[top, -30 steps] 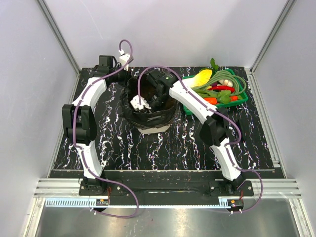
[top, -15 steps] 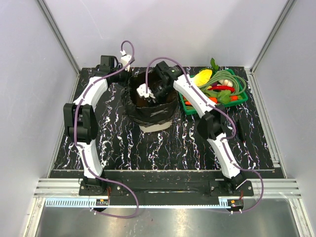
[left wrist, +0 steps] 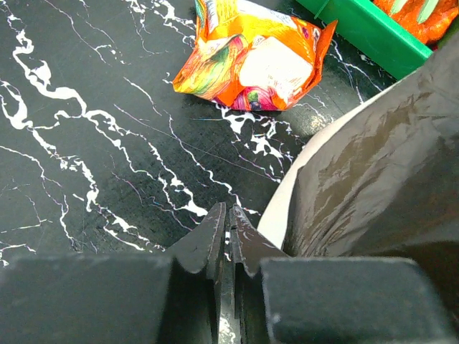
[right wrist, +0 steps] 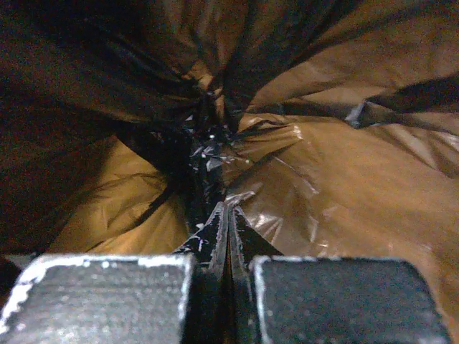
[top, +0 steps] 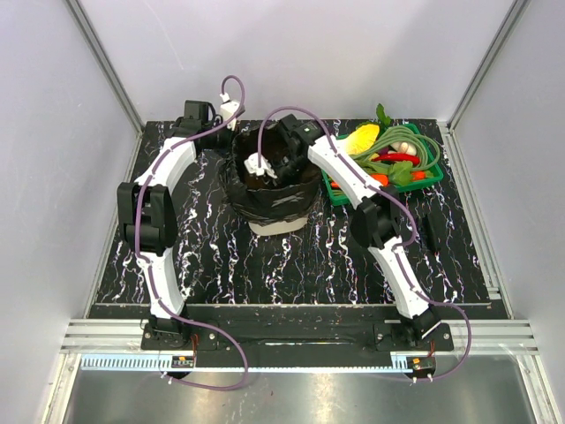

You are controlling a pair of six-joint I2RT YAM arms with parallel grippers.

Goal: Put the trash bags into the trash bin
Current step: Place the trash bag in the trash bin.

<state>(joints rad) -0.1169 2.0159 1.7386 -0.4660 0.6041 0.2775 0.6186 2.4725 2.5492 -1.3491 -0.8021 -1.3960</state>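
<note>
We look down on a black table veined with white. Toward its back middle stands the tall cream plastic trash bin, narrowing to its base. A thin, glossy black plastic trash bag lines the bin and folds down over its rim, hiding most of the wall. To the right sits a green plastic tray of vegetables, and a crumpled orange snack wrapper lies on the table near it. Our right gripper is down inside the bin with its jaws pressed together. Twisted bag film meets its tips, but we cannot tell whether any is pinched. Our left gripper hangs just outside the bin's wall, its jaws closed on nothing.
</note>
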